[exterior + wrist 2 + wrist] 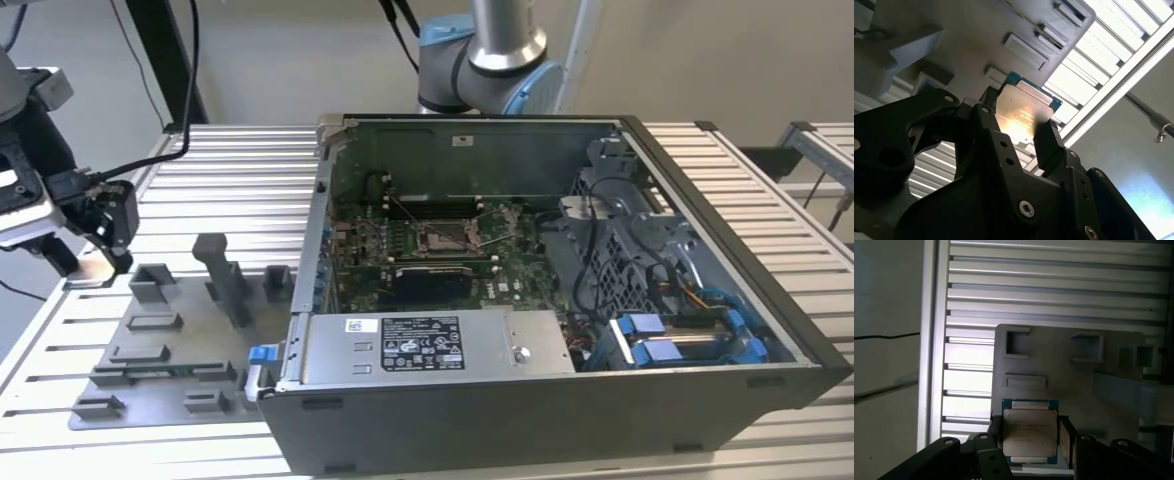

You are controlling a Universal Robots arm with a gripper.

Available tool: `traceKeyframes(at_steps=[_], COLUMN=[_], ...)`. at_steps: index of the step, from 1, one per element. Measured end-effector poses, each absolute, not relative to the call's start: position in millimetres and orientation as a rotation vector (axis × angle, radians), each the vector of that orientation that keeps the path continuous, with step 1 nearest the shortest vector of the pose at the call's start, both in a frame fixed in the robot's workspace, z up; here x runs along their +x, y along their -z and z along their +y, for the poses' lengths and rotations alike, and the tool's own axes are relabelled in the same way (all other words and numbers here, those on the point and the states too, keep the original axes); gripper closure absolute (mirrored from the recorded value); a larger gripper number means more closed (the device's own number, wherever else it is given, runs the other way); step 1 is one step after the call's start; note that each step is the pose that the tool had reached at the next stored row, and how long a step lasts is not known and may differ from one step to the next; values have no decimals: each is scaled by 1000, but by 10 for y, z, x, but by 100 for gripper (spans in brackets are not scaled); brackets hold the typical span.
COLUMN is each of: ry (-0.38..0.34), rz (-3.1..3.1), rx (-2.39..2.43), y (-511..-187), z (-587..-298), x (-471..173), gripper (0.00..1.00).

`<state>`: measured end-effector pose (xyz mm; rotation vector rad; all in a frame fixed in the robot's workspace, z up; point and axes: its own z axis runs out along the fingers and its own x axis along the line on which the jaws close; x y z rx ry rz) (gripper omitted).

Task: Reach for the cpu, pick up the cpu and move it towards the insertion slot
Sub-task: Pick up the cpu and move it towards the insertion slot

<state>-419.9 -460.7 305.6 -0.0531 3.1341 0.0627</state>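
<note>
The claw (1030, 441) is drawn in narrow onto the cpu (1030, 432), with one black finger (997, 434) against one edge of the chip and the other finger against the opposite edge. In both wrist views the cpu sits squarely between them, its silvery metal top facing the cameras and a thin blue-green rim showing around it. In the second wrist view the chip (1023, 112) catches a warm glare across its top. Behind it lies the grey fixture plate (1094, 390) with its raised blocks and shallow square pockets; the cpu is held clear above that plate. In the exterior view the claw (83, 265) stands at the far left, over the outer corner of the fixture plate (160, 370), which lies on the slatted aluminium table (214, 190). Well apart from it, toward the exterior view's right, an open computer case (721, 200) rests on the same table. Inside the case, on the green circuit board, is the insertion slot (447, 235), a silver-framed square socket with a dark centre. A labelled metal power supply box (427, 345) sits along the case's near side, and the robot arm's base joint (487, 60) rises behind the case.
</note>
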Motion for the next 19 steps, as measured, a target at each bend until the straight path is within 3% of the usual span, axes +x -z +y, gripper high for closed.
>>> traceKeyframes(at_steps=[19], ry=[-63], rz=[3134], rx=[-53], y=[-3235], z=[-4607], x=[-4198], gripper=[100])
